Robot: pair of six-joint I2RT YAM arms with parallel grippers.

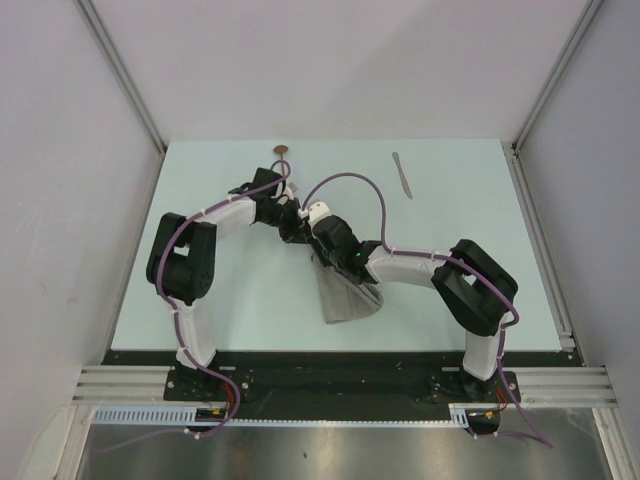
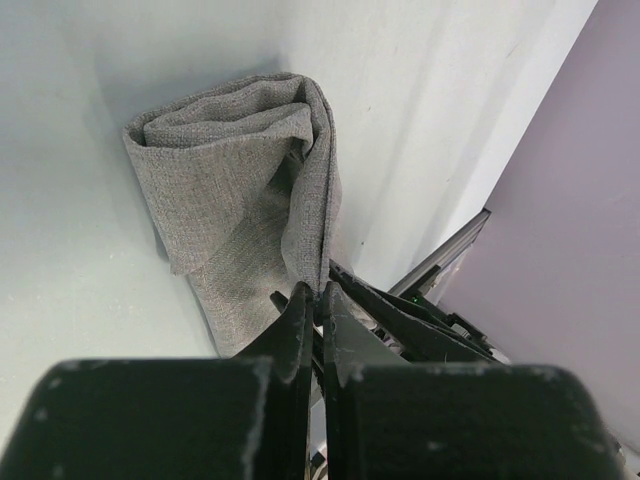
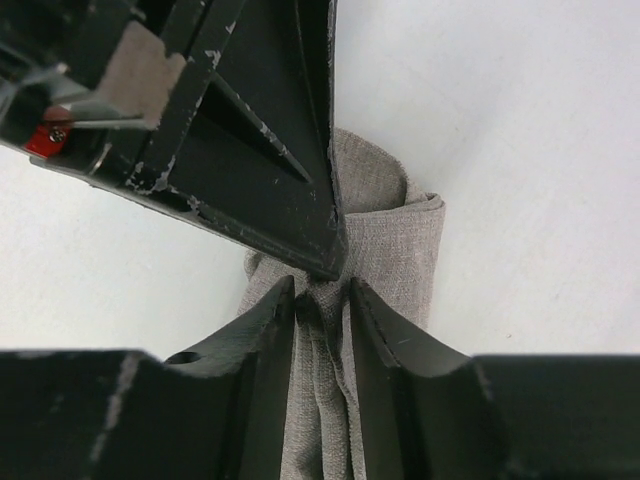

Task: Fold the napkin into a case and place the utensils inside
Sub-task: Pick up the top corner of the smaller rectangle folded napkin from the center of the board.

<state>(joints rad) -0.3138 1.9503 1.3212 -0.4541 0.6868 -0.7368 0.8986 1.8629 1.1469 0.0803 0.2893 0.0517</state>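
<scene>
Left wrist view: the left gripper (image 2: 318, 292) pinched the limp napkin (image 2: 240, 180) by its edge, probably the best hold; the right gripper (image 3: 322, 295) straddled its folds, grip unclear.

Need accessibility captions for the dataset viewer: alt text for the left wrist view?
The left hand is pinched shut on an edge of the grey napkin, which lies bunched in loose folds on the pale table beyond it.

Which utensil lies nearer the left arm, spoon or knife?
The spoon with the copper-brown round bowl, at the far table edge just beyond the left arm; the slender silver-grey knife lies well off to the right.
</scene>
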